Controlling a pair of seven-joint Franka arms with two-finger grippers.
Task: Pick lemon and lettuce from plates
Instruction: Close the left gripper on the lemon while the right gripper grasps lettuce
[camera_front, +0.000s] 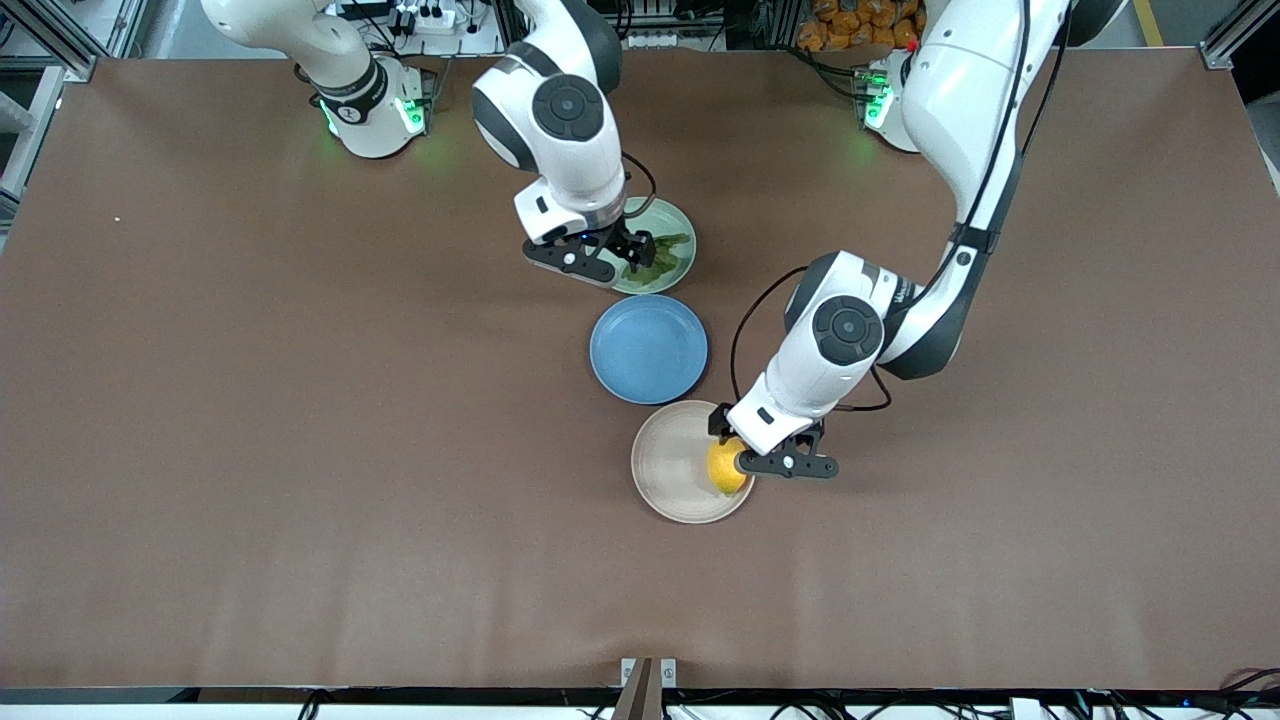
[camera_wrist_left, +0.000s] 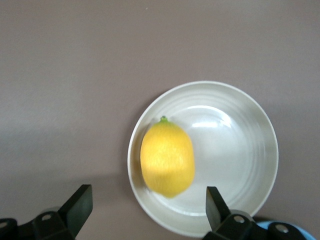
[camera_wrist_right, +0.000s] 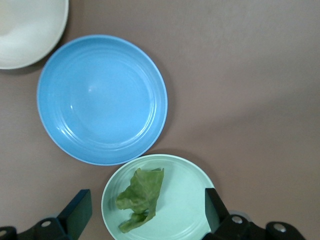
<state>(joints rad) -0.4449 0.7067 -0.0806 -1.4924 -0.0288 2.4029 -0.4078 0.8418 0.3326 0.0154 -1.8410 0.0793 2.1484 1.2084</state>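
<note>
The yellow lemon (camera_front: 726, 468) (camera_wrist_left: 167, 158) lies on the beige-cream plate (camera_front: 668, 470) (camera_wrist_left: 240, 150), at the plate's edge toward the left arm's end. My left gripper (camera_front: 732, 444) (camera_wrist_left: 148, 201) hangs open just over it, one finger on each side, holding nothing. The wrinkly green lettuce (camera_front: 662, 252) (camera_wrist_right: 141, 195) lies on the pale mint plate (camera_front: 682, 226) (camera_wrist_right: 187, 200), farthest from the front camera. Over that plate my right gripper (camera_front: 626, 250) (camera_wrist_right: 147, 207) is open, with the leaf well below its spread fingers and untouched.
An empty blue plate (camera_front: 649, 348) (camera_wrist_right: 102, 97) sits between the mint and beige plates, almost touching both. The three plates form a short line in the middle of the brown table (camera_front: 300, 450). The beige plate's rim (camera_wrist_right: 30, 35) shows in the right wrist view.
</note>
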